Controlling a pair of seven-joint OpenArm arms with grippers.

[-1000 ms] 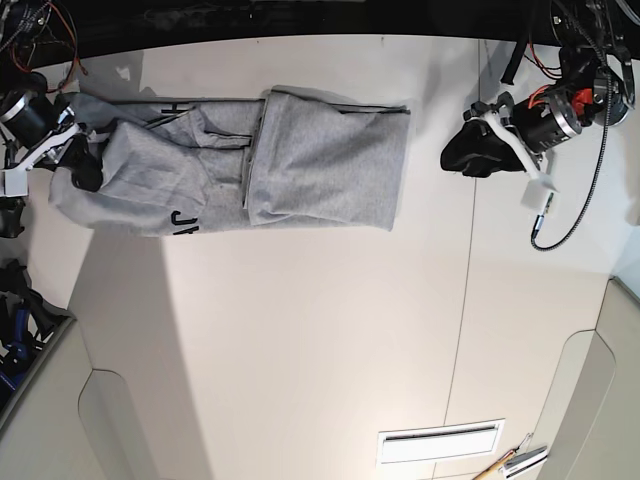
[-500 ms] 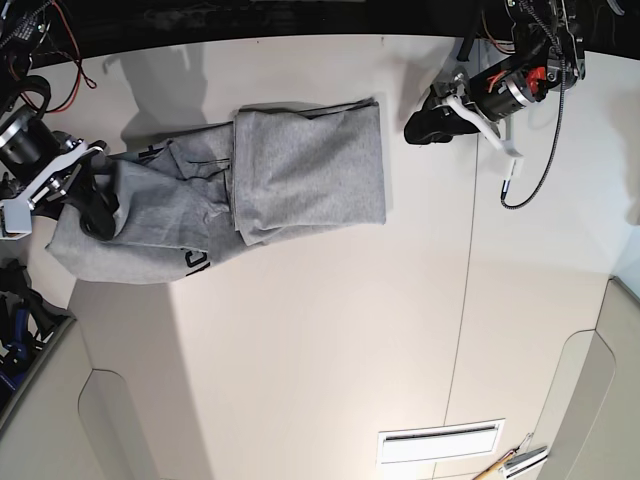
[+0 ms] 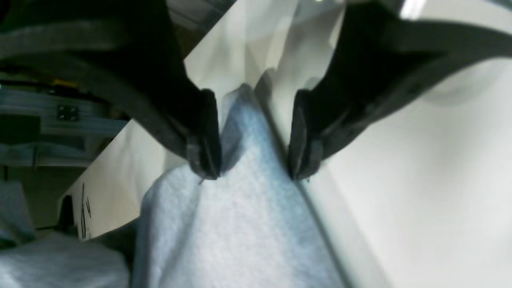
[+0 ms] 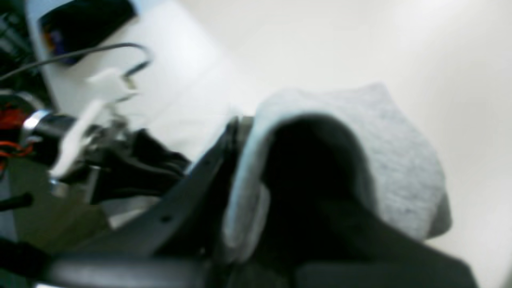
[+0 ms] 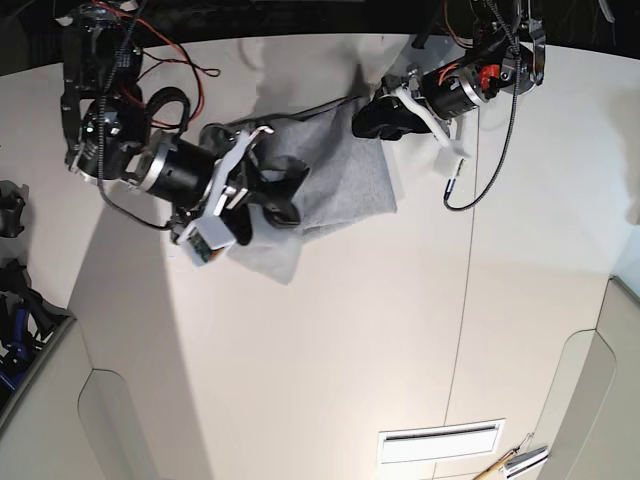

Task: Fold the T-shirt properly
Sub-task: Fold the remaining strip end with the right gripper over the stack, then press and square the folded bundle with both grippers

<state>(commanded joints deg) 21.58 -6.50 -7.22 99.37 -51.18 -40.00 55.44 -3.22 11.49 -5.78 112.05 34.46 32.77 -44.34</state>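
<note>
The heather-grey T-shirt (image 5: 345, 175) lies bunched at the back middle of the white table. My right gripper (image 5: 272, 197) is over its left part. In the blurred right wrist view the T-shirt (image 4: 400, 160) wraps over one black finger, and the right gripper (image 4: 248, 172) looks shut on it. My left gripper (image 5: 373, 118) is at the shirt's far right corner. In the left wrist view that T-shirt (image 3: 240, 224) corner rises between the two fingers (image 3: 204, 136). The left gripper (image 3: 254, 160) stands open around it.
A black cable (image 5: 480, 190) loops off the left arm onto the table. A seam (image 5: 468, 300) runs down the tabletop. A white slotted vent (image 5: 440, 440) and some tools (image 5: 515, 462) are at the front right. Dark gear (image 5: 15, 310) sits past the left edge.
My right arm has swung right, carrying the shirt's left part over the folded part. The left gripper has moved left and reached the shirt's far right corner.
</note>
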